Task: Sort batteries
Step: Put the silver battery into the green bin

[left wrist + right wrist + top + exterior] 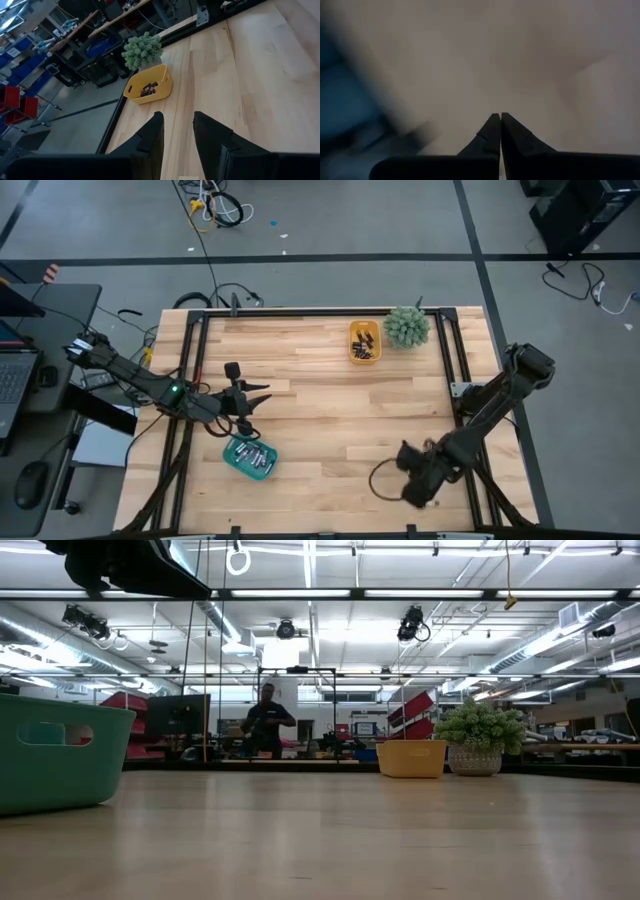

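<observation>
Dark batteries [364, 346] lie in a yellow tray [352, 330] at the table's far side, also seen as batteries [148, 90] in the left wrist view. Silvery and dark batteries [250, 454] lie in a teal tray [234, 462] near the front left. My left gripper [262, 398] hovers just beyond the teal tray, open, with nothing between its fingers [152, 135]. My right gripper [412, 482] is above the table's front right part, pointing steeply down, shut [500, 117] on nothing.
A small potted plant [407, 326] stands right of the yellow tray at the far edge. A black frame [300, 311] runs along the table's far and side edges. Bare wood lies between the two trays. A person [267, 725] stands far back in the room.
</observation>
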Robot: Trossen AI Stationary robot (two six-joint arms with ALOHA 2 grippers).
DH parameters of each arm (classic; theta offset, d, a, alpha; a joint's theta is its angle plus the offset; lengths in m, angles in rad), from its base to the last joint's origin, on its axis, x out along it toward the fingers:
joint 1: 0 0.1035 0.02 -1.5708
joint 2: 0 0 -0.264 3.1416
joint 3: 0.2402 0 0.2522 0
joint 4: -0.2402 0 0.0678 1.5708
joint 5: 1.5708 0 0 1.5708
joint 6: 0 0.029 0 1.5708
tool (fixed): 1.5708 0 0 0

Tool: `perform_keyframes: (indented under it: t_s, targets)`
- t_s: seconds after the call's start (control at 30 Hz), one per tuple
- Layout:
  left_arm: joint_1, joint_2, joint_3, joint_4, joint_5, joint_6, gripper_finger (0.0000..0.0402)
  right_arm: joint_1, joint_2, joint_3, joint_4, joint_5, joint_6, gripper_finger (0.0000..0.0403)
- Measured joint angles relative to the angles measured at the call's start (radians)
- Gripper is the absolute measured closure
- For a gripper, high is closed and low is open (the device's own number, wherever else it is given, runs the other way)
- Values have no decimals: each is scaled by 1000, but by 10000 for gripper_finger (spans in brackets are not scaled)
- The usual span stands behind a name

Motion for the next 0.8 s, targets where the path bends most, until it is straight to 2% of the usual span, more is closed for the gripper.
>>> perform_keyframes:
  t_s: [0.07, 0.13, 0.27, 0.37, 0.43, 0.63, 0.8]
  targets:
    - [0, 0, 0, 6, 0, -1, 298, 25, 4, 37, 106, -167, 107, 402]
    - [0, 0, 0, 21, 0, -2, 298, 60, 15, 70, 184, -234, 221, 402]
    - [0, 0, 0, 21, 0, 0, 298, 125, 55, 99, 221, -204, 350, 402]
    - [0, 0, 0, 21, 0, 1, 298, 162, 106, 103, 271, -311, 405, 402]
    - [0, 0, 0, 21, 0, 0, 298, 182, 142, 103, 315, -339, 414, 402]
    - [0, 0, 0, 17, 0, -29, 298, 194, 263, 104, 439, -332, 410, 402]
    - [0, 0, 0, 17, 0, -29, 298, 191, 349, 104, 431, -327, 385, 402]
